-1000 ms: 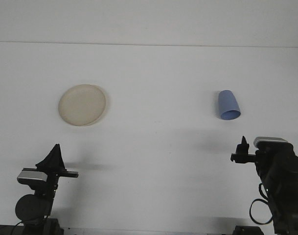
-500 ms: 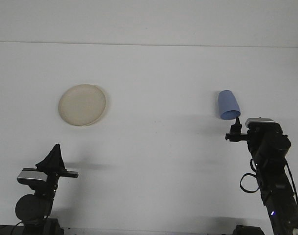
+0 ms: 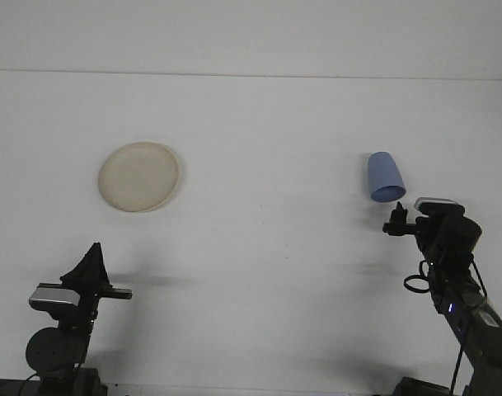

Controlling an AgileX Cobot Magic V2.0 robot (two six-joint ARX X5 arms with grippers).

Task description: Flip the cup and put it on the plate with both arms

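A blue cup (image 3: 386, 176) lies on its side toward the right edge of the white tabletop (image 3: 267, 148), its open mouth facing the near edge, well apart from the cream plate (image 3: 139, 176) on the left side. The right gripper (image 3: 396, 219) sits just beside the cup's mouth, while the left gripper (image 3: 91, 262) stays back at the near left corner. The right gripper's jaws are apart, and the left gripper's are together.

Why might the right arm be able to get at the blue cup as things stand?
Probably yes: the right gripper sits just below the blue cup, with only bare table between them and nothing in the way.
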